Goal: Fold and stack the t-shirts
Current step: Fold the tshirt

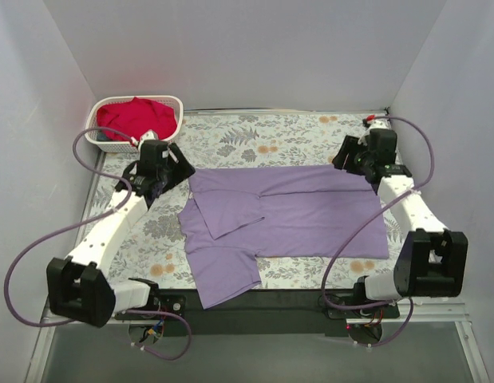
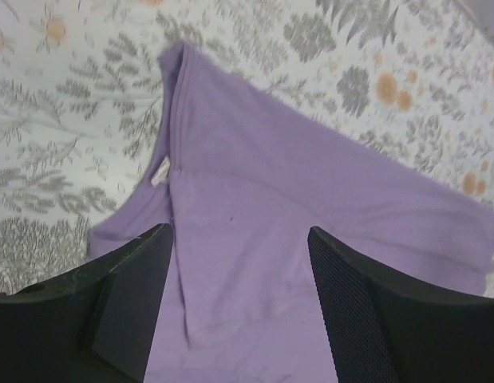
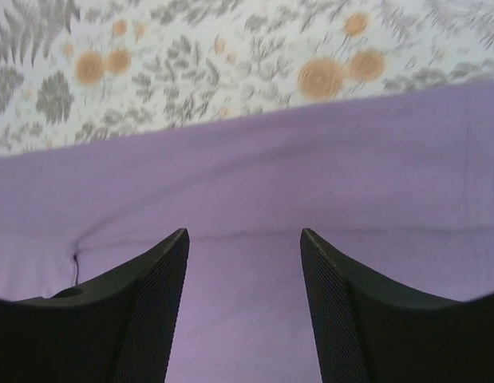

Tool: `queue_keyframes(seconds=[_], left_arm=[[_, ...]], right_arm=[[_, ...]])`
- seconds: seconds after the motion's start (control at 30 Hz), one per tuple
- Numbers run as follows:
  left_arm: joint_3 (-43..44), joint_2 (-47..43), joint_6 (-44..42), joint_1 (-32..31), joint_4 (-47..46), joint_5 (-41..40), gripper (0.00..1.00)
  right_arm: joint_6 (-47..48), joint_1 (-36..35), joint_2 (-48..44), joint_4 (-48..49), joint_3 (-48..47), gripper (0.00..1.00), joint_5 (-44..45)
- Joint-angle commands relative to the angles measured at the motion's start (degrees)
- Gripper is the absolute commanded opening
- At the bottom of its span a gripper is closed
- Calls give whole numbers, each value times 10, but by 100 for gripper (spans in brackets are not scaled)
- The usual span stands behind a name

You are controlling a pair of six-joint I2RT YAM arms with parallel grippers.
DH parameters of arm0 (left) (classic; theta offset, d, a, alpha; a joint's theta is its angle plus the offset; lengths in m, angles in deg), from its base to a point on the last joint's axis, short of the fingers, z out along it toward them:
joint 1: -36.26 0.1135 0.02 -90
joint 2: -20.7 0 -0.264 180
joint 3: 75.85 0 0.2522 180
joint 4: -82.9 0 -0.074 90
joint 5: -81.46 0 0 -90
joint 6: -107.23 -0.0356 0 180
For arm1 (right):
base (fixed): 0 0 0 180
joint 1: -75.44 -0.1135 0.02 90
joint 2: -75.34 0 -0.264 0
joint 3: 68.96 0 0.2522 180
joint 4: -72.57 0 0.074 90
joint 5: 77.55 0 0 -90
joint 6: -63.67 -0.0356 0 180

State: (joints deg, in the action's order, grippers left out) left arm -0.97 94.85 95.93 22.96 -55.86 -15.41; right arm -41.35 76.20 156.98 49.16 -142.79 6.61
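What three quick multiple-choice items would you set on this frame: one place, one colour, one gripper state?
1. Where is the red t-shirt?
A) in the white basket
B) draped over the left arm
C) between the right arm's fingers

2. What colour is the spread shirt on the table?
A) white
B) lavender
C) red

3. How is the left gripper?
A) shut on cloth
B) open, holding nothing
C) out of view

Answers:
1 A: red cloth fills the basket at the far left corner.
2 B: it reads pale purple in all three views.
3 B: its wrist view shows the fingers apart above the shirt, with nothing between them.
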Motion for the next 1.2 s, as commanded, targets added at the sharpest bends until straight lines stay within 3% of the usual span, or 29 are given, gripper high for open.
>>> queue_keyframes(seconds=[0.0,0.23,0.43,0.8,1.17], left_arm=[[-87,-47,21,-34,96,-21,64],[-234,-167,99,-76,164,-2,64],[-234,-143,124,-100,180,-17,61],[-261,-84,138,-109,147,-20,43],[-271,-40,153,-129,146,-30,38]], right_arm=[[-10,-41,-59,-70,59,55,43],[-5,-72,-191,-116,197,58,56],[-10,-72,-272,-146,286,60,90],[-13,-72,-265,-146,287,55,78],[-18,-72,-257,-155,275,54,101]])
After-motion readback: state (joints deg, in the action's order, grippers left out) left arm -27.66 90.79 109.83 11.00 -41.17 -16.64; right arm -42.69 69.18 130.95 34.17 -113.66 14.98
